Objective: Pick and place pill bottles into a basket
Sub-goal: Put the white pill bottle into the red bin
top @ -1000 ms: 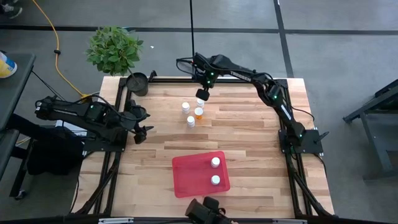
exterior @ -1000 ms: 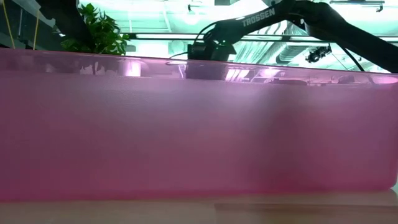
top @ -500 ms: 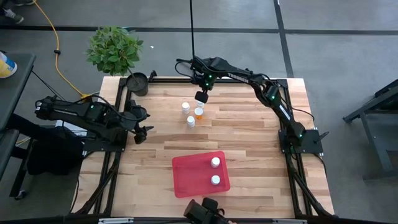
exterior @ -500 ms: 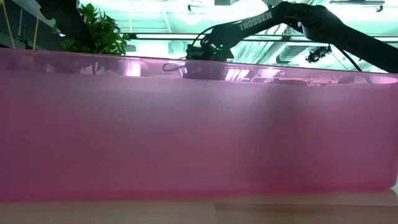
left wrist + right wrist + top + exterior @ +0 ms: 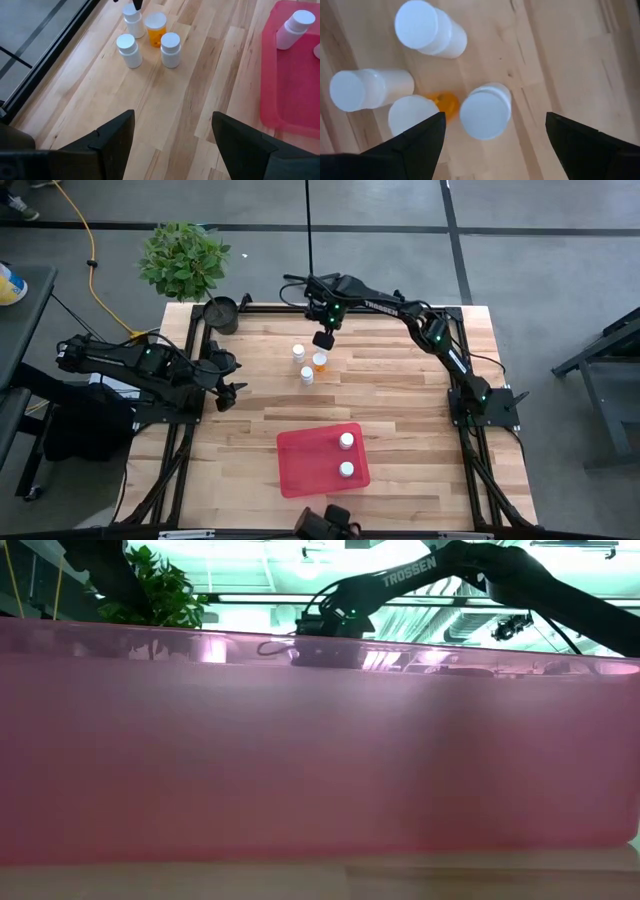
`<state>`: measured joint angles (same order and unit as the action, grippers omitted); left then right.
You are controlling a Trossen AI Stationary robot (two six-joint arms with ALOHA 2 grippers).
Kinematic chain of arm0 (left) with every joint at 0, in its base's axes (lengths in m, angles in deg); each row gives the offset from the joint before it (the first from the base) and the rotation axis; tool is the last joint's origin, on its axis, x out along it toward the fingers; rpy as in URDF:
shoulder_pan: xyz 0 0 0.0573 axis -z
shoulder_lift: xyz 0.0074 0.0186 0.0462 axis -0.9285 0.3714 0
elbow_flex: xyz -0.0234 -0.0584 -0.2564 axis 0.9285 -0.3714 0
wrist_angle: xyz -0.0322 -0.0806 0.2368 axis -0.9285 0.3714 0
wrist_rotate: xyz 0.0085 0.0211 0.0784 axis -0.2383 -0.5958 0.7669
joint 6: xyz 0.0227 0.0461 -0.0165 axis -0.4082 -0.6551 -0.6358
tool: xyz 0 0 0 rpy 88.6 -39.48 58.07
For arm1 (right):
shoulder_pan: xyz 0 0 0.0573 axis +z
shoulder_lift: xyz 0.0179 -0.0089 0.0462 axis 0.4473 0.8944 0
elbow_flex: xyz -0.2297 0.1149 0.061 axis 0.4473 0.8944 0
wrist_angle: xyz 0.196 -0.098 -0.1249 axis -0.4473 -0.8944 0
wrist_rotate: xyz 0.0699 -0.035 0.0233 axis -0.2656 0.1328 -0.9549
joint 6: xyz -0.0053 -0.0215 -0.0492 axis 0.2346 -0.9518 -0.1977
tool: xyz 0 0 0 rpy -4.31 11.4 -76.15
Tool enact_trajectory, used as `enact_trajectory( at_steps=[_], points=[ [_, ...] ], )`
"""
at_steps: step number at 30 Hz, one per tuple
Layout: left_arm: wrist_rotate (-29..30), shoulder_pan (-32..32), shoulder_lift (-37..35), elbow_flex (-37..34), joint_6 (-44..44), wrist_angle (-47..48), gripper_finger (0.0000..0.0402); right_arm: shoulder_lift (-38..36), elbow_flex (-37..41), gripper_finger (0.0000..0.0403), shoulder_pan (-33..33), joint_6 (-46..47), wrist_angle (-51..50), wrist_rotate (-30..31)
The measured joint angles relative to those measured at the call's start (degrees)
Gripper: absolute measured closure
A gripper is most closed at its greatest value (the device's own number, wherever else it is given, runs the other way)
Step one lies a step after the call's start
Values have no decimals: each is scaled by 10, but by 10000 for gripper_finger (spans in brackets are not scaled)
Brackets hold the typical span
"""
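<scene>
Where the high view looks down, the right gripper [image 5: 323, 340] is held above four clustered pill bottles [image 5: 306, 375], while two more lie in the red basket [image 5: 300, 465]. The left gripper [image 5: 228, 388] is parked at the table's left edge. In both wrist views, fingers are seen spread wide — nothing gripped.

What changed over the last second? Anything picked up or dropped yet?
The right hand, fingers open, stayed over the cluster of four pill bottles while it moved slightly lower. Nothing gripped or released. Unchanged: the four bottles on the table, two bottles in the red basket, and the left hand, parked open at the left edge.
</scene>
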<state>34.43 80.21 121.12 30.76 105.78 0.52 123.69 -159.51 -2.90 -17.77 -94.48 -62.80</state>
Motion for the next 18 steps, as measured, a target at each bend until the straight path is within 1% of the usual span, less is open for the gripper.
enact_trajectory(
  at_steps=[12,18],
  points=[
    [-1,0,0,0,-8,0,103,0,0,71,2,26,-3,6],
    [-2,0,0,0,-11,0,103,0,0,71,3,45,-3,-11]
  ],
)
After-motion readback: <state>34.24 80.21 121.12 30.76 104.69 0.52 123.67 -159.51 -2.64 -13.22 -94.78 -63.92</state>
